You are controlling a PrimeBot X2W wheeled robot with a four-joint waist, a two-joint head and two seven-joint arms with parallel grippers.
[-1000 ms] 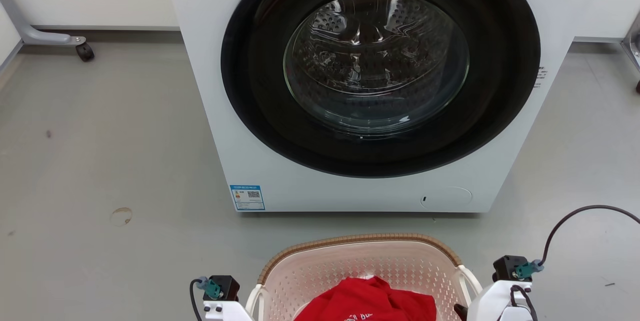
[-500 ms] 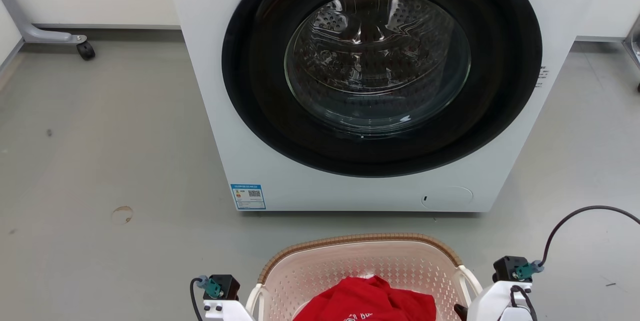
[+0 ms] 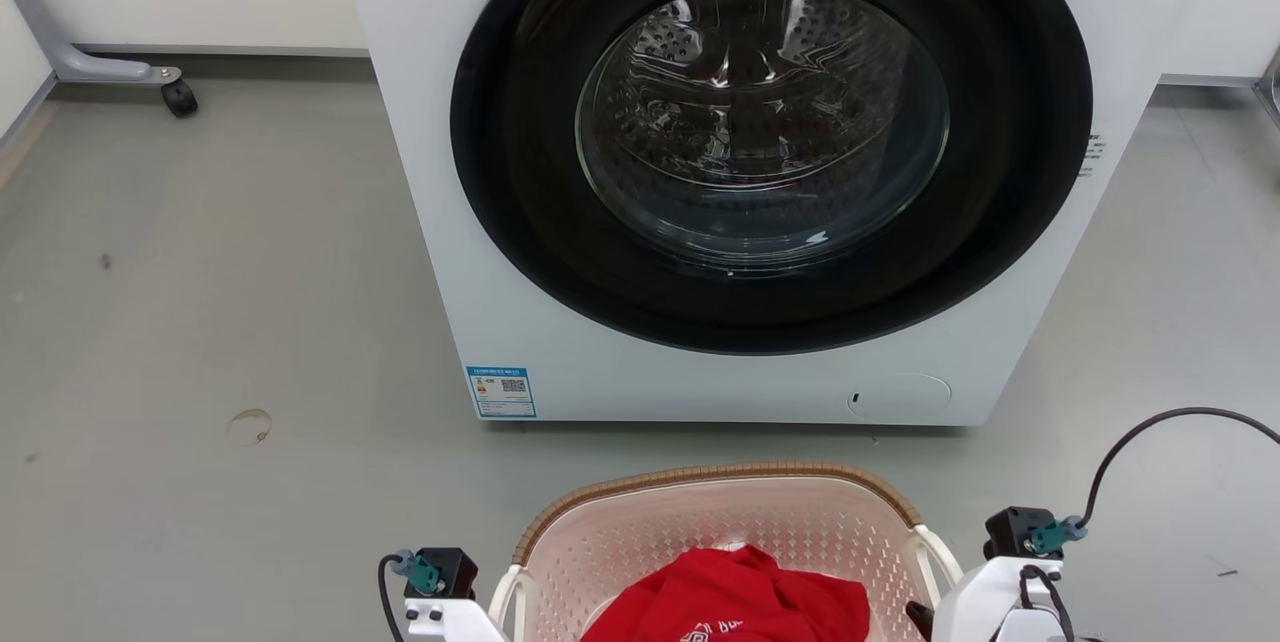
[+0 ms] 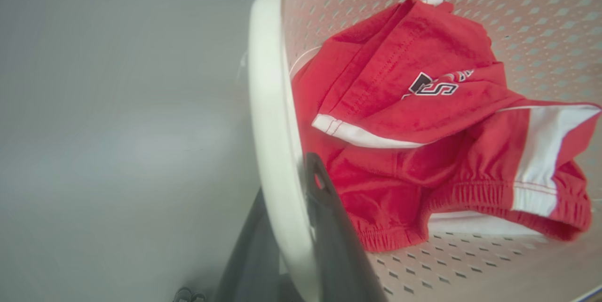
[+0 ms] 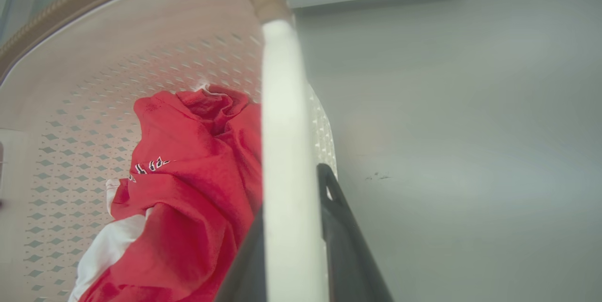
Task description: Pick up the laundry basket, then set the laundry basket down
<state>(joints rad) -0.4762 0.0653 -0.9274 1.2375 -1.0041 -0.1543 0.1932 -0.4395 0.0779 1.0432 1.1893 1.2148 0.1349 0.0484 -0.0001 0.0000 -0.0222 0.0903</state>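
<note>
Bottom centre of the head view: the laundry basket [image 3: 700,527], holding a red garment [image 3: 730,592], before the washer [image 3: 700,372]. My left gripper [image 4: 289,208] clamps its left handle [image 4: 269,104], my right gripper [image 5: 291,208] its right handle [image 5: 282,104], likely so it lifts level.

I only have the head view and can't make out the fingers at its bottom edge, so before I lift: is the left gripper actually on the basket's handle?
Observer: Yes. In the left wrist view the white left handle of the laundry basket runs between the left gripper's two dark fingers, one on each side.
Operator: And the right?
Observer: Same there: the right gripper straddles the right handle, with a finger against each side.
Operator: Anything hanging over the rim?
Observer: Not where the wrist views show it: the red garment, with white stripes and elastic hems, lies inside the basket.
</note>
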